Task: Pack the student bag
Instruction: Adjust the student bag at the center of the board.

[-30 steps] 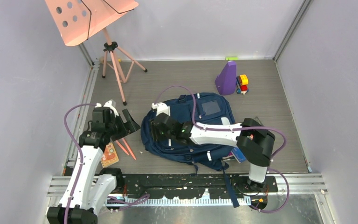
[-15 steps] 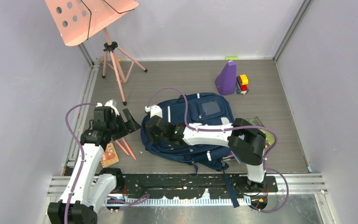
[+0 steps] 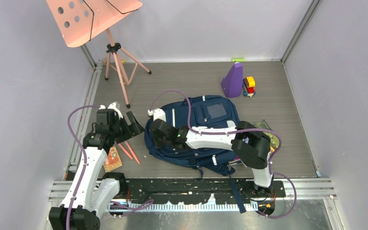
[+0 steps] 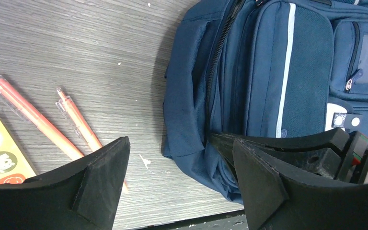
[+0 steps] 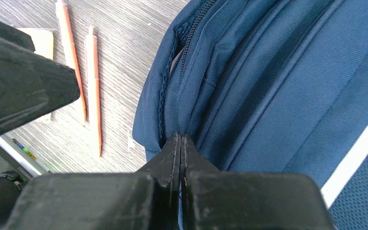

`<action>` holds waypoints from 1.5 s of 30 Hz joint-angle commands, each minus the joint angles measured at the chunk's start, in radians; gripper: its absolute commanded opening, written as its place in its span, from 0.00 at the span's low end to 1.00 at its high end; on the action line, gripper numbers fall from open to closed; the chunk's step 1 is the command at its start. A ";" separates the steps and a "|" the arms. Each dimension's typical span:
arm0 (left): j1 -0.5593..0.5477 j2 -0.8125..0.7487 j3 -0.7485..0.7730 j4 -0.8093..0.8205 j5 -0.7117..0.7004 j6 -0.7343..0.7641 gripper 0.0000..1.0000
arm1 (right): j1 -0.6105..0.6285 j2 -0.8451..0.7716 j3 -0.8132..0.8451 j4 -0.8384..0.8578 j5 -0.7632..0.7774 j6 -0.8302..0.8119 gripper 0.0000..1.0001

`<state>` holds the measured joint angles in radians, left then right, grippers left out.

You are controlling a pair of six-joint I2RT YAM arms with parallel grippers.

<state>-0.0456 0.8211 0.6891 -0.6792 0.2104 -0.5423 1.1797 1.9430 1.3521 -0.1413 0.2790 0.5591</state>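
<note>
The right gripper (image 5: 181,138) had its two black fingers pressed flat together, with the tips set into the zipper seam on the side of the student bag (image 5: 278,67) nearest the left arm. We could not tell whether a zipper pull or a fold of cloth was caught between them. We judged it was there to open the main compartment, since the zipper looked mostly closed and nothing could go in otherwise.

The navy bag lay flat, front up, in the middle of the table (image 3: 182,76), and the right arm stretched across it. Just beside that edge the left gripper (image 4: 179,143) hovered with its fingers spread wide and empty, likely ready to steady the bag. Below it lay two orange pens (image 4: 43,122) and an orange card (image 4: 0,158), apart from the bag and probably meant for packing.
</note>
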 commanded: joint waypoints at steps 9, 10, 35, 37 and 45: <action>-0.030 0.072 0.006 0.115 0.093 -0.008 0.74 | -0.071 -0.352 -0.111 0.083 0.023 -0.014 0.01; -0.036 0.076 0.000 0.127 0.093 -0.017 0.74 | -0.079 -0.367 -0.115 0.079 0.034 -0.015 0.01; -0.200 0.532 0.099 0.456 -0.060 -0.053 0.38 | -0.114 -0.636 -0.181 -0.097 0.439 -0.264 0.01; -0.197 0.506 0.112 0.416 -0.133 -0.036 0.12 | -0.129 -0.656 -0.182 -0.114 0.506 -0.291 0.01; -0.007 0.237 0.104 0.281 -0.238 -0.002 0.00 | -0.327 -0.719 -0.194 -0.097 0.438 -0.311 0.01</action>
<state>-0.1848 1.2087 0.7647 -0.3458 0.1169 -0.5755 0.9607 1.2652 1.1572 -0.2111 0.6254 0.3099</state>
